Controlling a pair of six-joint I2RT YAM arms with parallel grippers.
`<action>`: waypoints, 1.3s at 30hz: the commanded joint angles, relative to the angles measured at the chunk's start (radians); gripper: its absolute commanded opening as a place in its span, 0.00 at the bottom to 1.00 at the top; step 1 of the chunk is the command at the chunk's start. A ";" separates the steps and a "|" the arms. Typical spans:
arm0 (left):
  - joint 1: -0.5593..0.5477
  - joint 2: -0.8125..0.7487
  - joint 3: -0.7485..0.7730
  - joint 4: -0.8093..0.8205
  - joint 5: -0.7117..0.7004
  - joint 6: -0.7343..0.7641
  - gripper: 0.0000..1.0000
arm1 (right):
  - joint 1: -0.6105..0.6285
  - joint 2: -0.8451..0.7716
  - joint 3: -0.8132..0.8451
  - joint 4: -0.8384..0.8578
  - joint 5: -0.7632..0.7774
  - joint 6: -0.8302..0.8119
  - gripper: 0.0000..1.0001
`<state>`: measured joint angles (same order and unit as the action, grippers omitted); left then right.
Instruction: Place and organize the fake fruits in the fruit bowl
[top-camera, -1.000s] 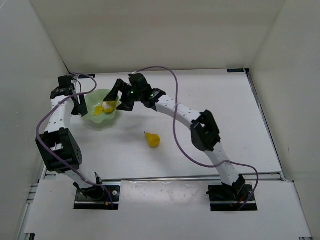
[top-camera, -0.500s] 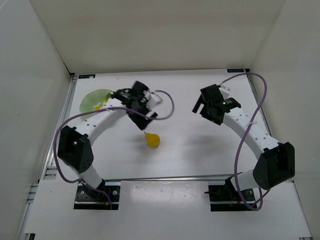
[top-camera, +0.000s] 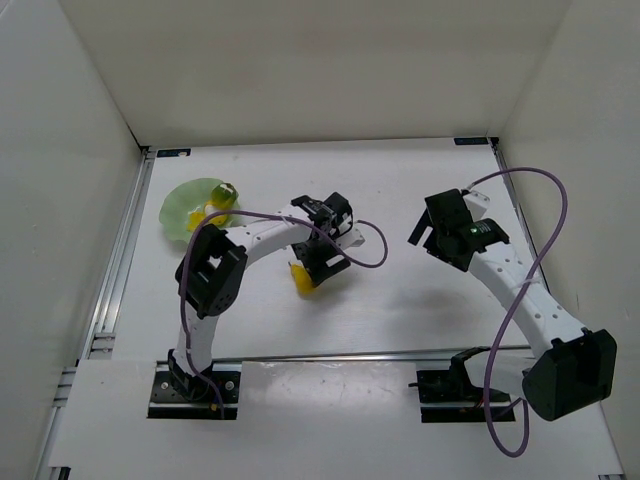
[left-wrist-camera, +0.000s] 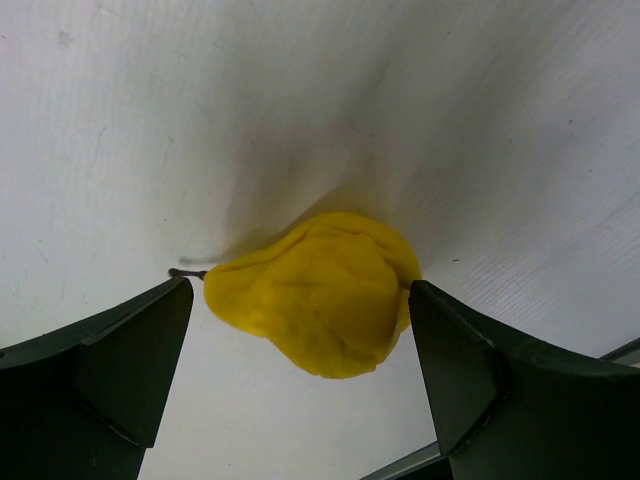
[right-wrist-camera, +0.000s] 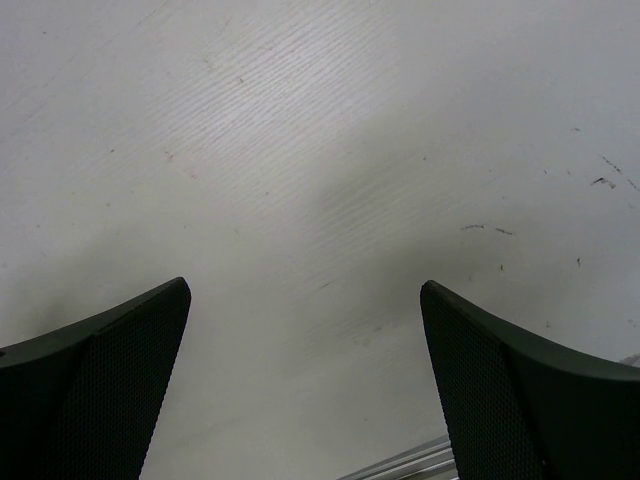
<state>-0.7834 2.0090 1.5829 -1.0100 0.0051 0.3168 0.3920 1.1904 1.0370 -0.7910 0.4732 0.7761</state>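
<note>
The yellow pear (top-camera: 302, 281) lies on the white table near the middle. My left gripper (top-camera: 318, 264) hangs over it, open. In the left wrist view the pear (left-wrist-camera: 315, 290) sits between the two dark fingers of the left gripper (left-wrist-camera: 300, 292), with neither finger touching it. The pale green fruit bowl (top-camera: 183, 205) stands at the back left. It holds the olive-green fruit (top-camera: 226, 194) and the yellow-and-white piece (top-camera: 211, 217). My right gripper (top-camera: 428, 222) is open over bare table at the right. The right gripper (right-wrist-camera: 304, 288) has nothing between its fingers.
White walls enclose the table on the left, back and right. A metal rail (top-camera: 120, 260) runs along the left edge. The left arm's purple cable (top-camera: 365, 255) loops beside the pear. The arm bases (top-camera: 195, 385) sit at the near edge.
The right arm left the bowl and pulled back to the right side. The left arm swung from the bowl's left side across to the pear and now straddles it. Both grippers stayed open.
</note>
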 joint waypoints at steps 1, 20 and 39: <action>-0.013 -0.012 -0.023 0.004 -0.024 -0.022 1.00 | -0.007 -0.014 -0.011 -0.010 0.035 -0.017 1.00; -0.004 -0.052 -0.067 -0.058 -0.011 -0.041 0.27 | -0.016 -0.014 -0.020 -0.010 0.044 -0.017 1.00; 0.493 -0.190 0.084 0.102 -0.410 -0.038 0.26 | -0.016 0.026 -0.002 -0.010 0.053 -0.035 1.00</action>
<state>-0.3969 1.7779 1.6382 -0.9977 -0.3183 0.2733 0.3798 1.2068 1.0172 -0.7956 0.4957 0.7635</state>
